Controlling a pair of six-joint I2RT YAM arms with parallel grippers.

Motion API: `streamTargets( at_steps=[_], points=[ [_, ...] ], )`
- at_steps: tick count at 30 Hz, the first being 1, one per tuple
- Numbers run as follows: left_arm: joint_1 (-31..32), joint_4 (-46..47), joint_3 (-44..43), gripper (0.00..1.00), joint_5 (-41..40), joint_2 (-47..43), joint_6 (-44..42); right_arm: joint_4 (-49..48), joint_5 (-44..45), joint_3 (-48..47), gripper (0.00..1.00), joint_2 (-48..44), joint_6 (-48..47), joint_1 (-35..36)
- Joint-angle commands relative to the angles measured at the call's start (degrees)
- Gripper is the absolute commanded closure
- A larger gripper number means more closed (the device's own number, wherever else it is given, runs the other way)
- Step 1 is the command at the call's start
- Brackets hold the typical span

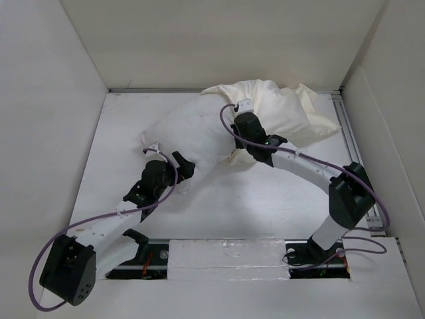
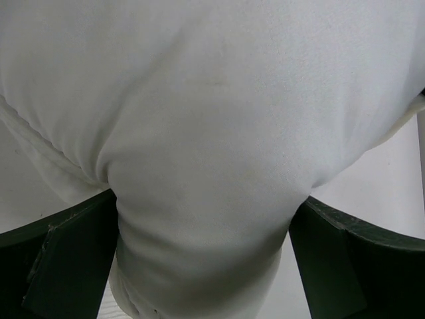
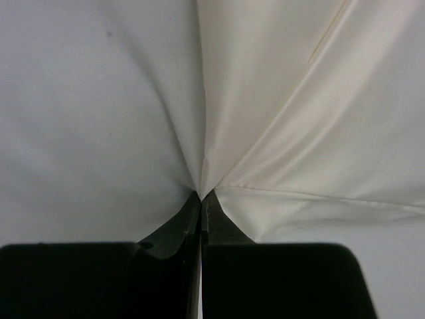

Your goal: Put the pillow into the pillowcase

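Note:
The white pillow point(image 1: 189, 129) lies slanted across the middle of the table, its far right end inside the cream pillowcase point(image 1: 285, 109) bunched at the back right. My left gripper point(image 1: 166, 154) is at the pillow's near left end. In the left wrist view it point(image 2: 209, 219) stands open, wide, with the pillow point(image 2: 212, 133) bulging between the two dark fingers point(image 2: 66, 259). My right gripper point(image 1: 237, 113) sits at the pillowcase's mouth. In the right wrist view it point(image 3: 201, 196) is shut, pinching a fold where the cream pillowcase point(image 3: 305, 119) meets whiter fabric.
White walls box in the table point(image 1: 265, 199) on the left, back and right. A metal rail point(image 1: 355, 143) runs along the right edge. Purple cables loop off both arms. Both arm bases stand at the near edge.

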State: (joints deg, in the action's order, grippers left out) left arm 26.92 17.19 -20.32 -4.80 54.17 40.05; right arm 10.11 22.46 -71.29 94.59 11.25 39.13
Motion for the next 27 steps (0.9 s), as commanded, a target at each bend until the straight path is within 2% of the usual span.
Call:
streamTargets(
  at_steps=[1,2,5,12,14,15,17,19,21,22,24,27],
  points=[
    [-0.11,1.52,-3.23,0.00,0.23,1.63,-1.11,1.12,-3.28,-3.68,1.00,-3.70,-2.36,5.06],
    [-0.11,1.53,-3.76,0.00,0.75,1.64,-1.64,2.36,-7.47,-4.55,1.00,-3.71,-3.06,7.42],
    [-0.11,1.00,-5.44,0.00,0.75,2.95,-2.17,7.54,-11.37,-8.51,1.00,-3.71,-3.60,10.69],
    [-0.11,2.58,-7.46,0.00,3.03,2.96,-2.18,5.10,-28.66,-8.52,0.99,-1.08,-7.19,12.63],
    [-0.11,4.42,-7.46,0.00,4.09,2.96,-1.65,5.62,-32.11,-10.53,0.87,2.25,-9.21,12.63],
    [-0.11,4.43,-6.94,0.00,4.09,2.96,-1.12,6.75,-32.13,-11.67,0.75,3.57,-9.75,12.63],
    [-0.11,4.43,-6.93,0.00,4.09,2.43,-1.12,10.09,-30.12,-15.44,0.62,6.04,-9.75,12.63],
    [0.59,3.03,-6.93,0.00,2.87,2.43,-1.12,11.34,-27.48,-15.46,0.59,6.84,-8.26,12.11],
    [0.59,2.33,-6.93,0.00,2.25,1.90,-1.64,9.76,-25.72,-11.78,0.63,4.66,-7.21,12.11],
    [0.59,1.80,-6.93,0.00,1.47,1.29,-1.64,7.49,-24.58,-10.20,0.70,1.77,-6.68,12.11],
    [0.59,1.79,-5.88,0.00,1.46,1.29,-1.64,4.06,-24.04,-5.56,0.99,-1.14,-6.15,11.41],
    [0.59,2.85,-5.88,0.00,1.46,1.29,-1.64,5.17,-22.20,-6.92,1.00,-2.83,-6.15,10.79]
  ],
)
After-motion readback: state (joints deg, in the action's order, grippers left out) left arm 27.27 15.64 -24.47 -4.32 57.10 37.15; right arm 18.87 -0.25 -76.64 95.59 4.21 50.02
